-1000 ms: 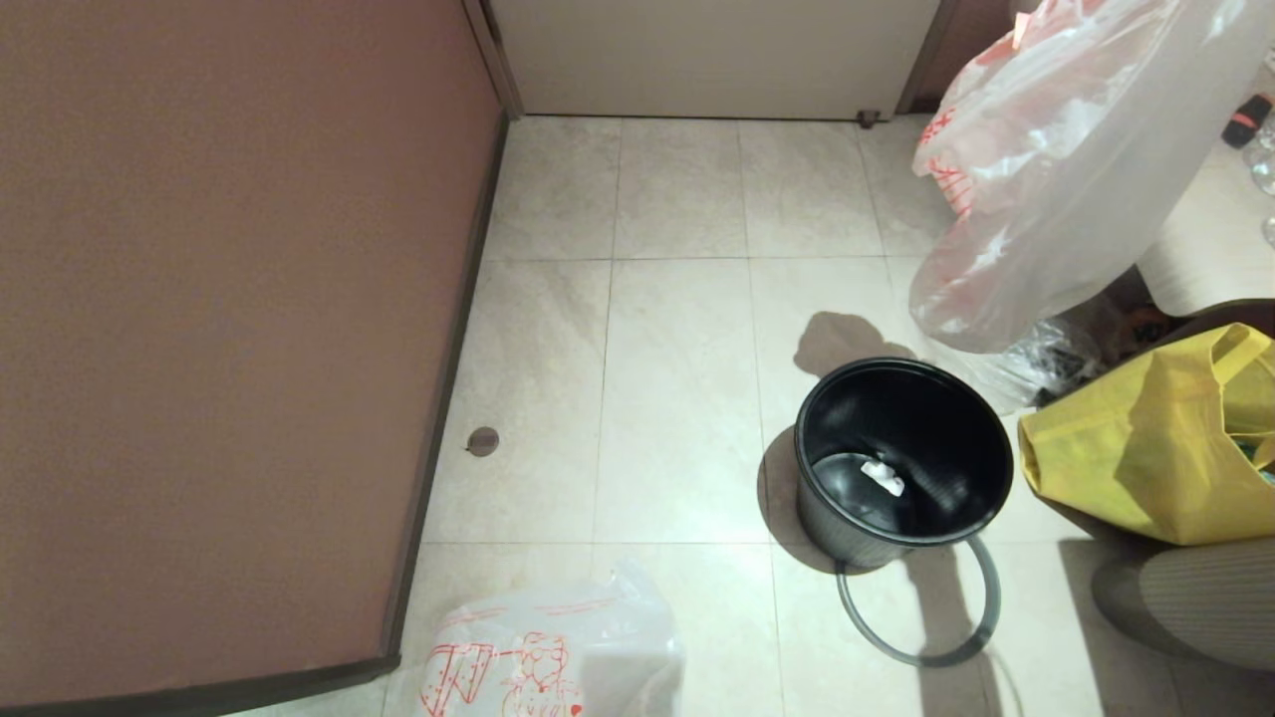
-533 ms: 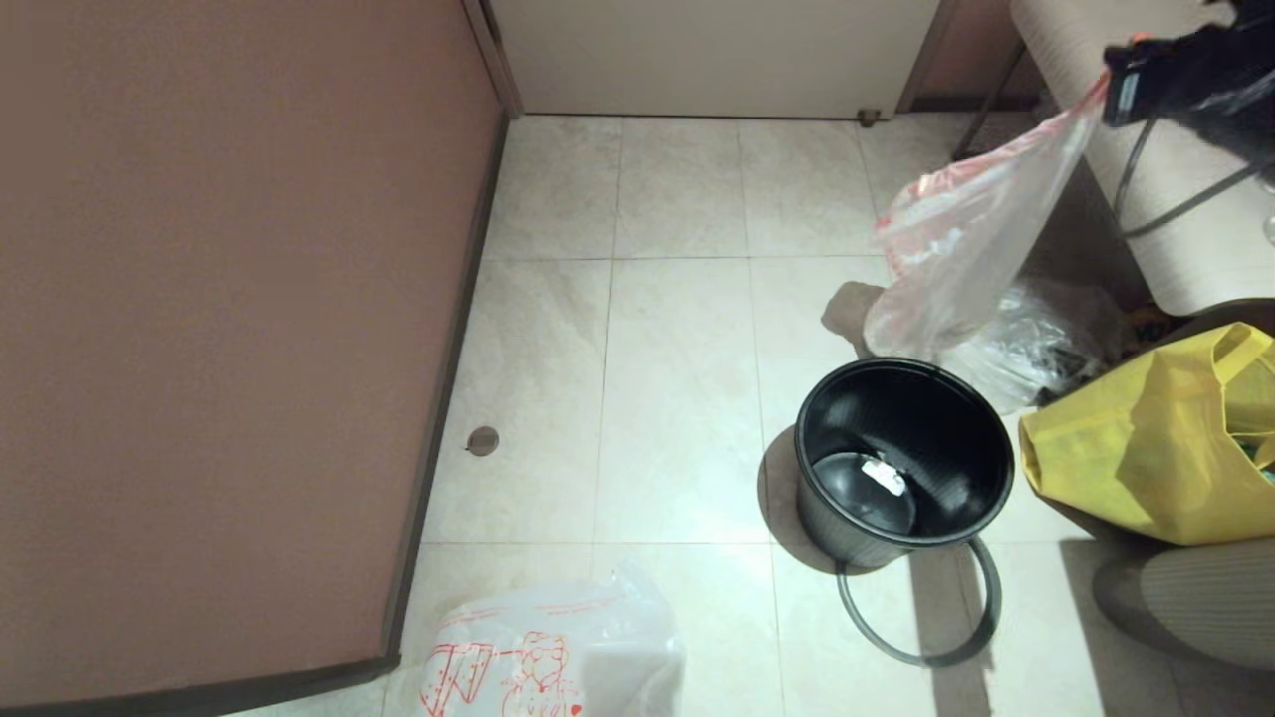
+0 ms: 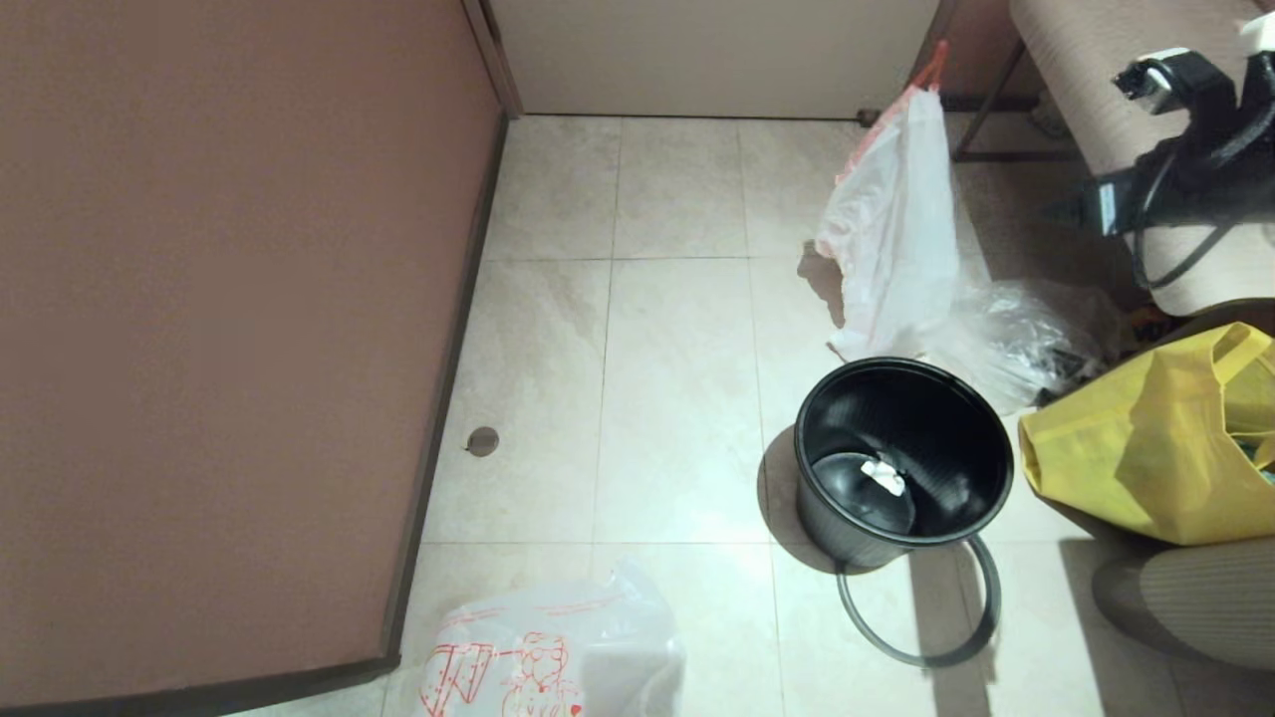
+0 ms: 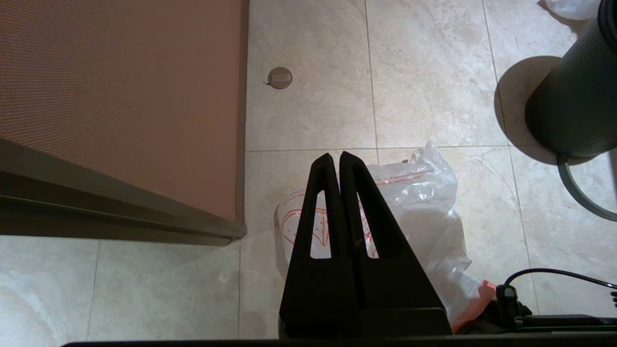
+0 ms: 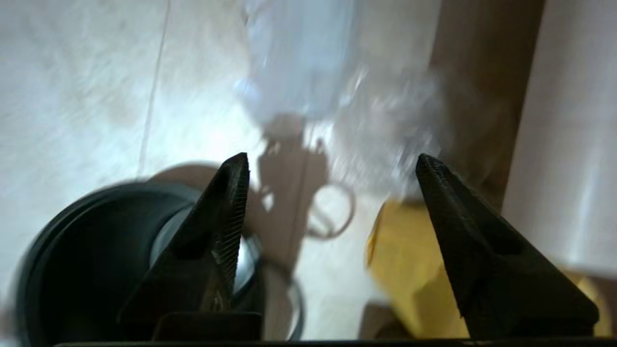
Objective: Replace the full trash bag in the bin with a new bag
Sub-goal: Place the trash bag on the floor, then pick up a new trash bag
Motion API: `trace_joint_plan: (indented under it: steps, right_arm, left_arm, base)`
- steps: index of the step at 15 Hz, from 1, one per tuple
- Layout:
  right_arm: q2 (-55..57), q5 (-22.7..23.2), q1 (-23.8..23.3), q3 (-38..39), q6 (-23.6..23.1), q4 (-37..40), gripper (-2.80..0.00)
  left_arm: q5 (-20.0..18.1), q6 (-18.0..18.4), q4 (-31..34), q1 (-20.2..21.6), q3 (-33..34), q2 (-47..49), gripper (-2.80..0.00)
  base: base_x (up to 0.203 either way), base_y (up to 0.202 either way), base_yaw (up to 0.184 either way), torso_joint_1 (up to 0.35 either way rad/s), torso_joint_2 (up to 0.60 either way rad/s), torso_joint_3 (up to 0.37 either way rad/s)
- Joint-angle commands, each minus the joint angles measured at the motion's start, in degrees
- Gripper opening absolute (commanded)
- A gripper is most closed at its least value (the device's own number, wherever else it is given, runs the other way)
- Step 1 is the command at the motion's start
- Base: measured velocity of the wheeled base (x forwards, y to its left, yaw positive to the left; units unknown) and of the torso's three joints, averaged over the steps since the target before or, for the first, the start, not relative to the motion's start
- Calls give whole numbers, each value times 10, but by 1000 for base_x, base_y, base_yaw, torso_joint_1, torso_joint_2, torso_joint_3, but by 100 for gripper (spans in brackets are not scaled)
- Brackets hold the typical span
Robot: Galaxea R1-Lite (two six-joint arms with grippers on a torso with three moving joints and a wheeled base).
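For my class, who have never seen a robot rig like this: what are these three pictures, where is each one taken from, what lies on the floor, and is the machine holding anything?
This is a two-armed robot with a camera on its head and one on each wrist.

The head view looks down at a tiled floor. There stands the bin, a black wastebasket with no bag in it and a scrap of white at its bottom. Its grey hoop lies on the floor, touching its base. Beyond the bin is the full trash bag, held by nothing. The new bag, with red drawings, lies near the robot. A yellow tote bag and a clear crinkled bag sit to the right.

The left wrist view shows the left gripper, jaws shut and empty, above the new bag.

The right wrist view shows the right gripper, jaws wide open, holding nothing.
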Motion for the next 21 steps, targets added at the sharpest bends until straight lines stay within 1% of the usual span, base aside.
trace_joint_plan:
  steps: [1, 2, 3, 4, 6, 8, 10, 13, 14, 16, 17, 18, 19, 21]
  right_arm:
    - [-64, 1, 1, 10, 53, 114, 0]
    - [-82, 1, 6, 20, 107, 160, 0]
    - [-92, 1, 10, 35, 144, 198, -280]
    - [-105, 0, 12, 64, 164, 225, -280]
    - [-120, -11, 12, 135, 184, 239, -280]
    - [-132, -51, 11, 212, 203, 241, -280]
    - [-143, -70, 6, 285, 212, 222, -280]
    - [-145, -77, -2, 395, 215, 152, -280]
    - [-138, -77, -3, 431, 216, 116, 0]
    - [-109, -80, -3, 490, 222, 2, 0]
    - [-92, -82, -3, 506, 224, -31, 0]
    - [-81, -85, -3, 512, 224, -47, 0]
    - [-65, -90, -3, 511, 225, -60, 0]
    - [-22, -95, -3, 508, 226, -119, 0]
  left_arm:
    - [0, 0, 0, 0, 0, 1, -280]
    - [0, 0, 0, 0, 0, 1, -280]
    - [-1, 0, 0, 0, 0, 1, -280]
    - [-1, 0, 0, 0, 0, 1, -280]
    - [0, 0, 0, 0, 0, 1, -280]
    - [0, 0, 0, 0, 0, 1, -280]
    - [0, 0, 0, 0, 0, 1, -280]
    - [-1, 0, 0, 0, 0, 1, -280]
    - [-1, 0, 0, 0, 0, 1, -280]
    - [0, 0, 0, 0, 0, 1, -280]
    - [0, 0, 0, 0, 0, 1, -280]
    - [0, 0, 0, 0, 0, 1, -280]
    - [0, 0, 0, 0, 0, 1, -280]
    - [-1, 0, 0, 0, 0, 1, -280]
  base:
    - [0, 0, 0, 0, 0, 0]
    - [0, 0, 0, 0, 0, 0]
    - [0, 0, 0, 0, 0, 0]
    - [0, 0, 0, 0, 0, 0]
    - [0, 0, 0, 0, 0, 0]
    - [0, 0, 0, 0, 0, 0]
    - [0, 0, 0, 0, 0, 0]
    - [0, 0, 0, 0, 0, 0]
    - [0, 0, 0, 0, 0, 0]
    - [0, 0, 0, 0, 0, 0]
    - [0, 0, 0, 0, 0, 0]
    - [0, 0, 0, 0, 0, 0]
    - [0, 0, 0, 0, 0, 0]
    - [0, 0, 0, 0, 0, 0]
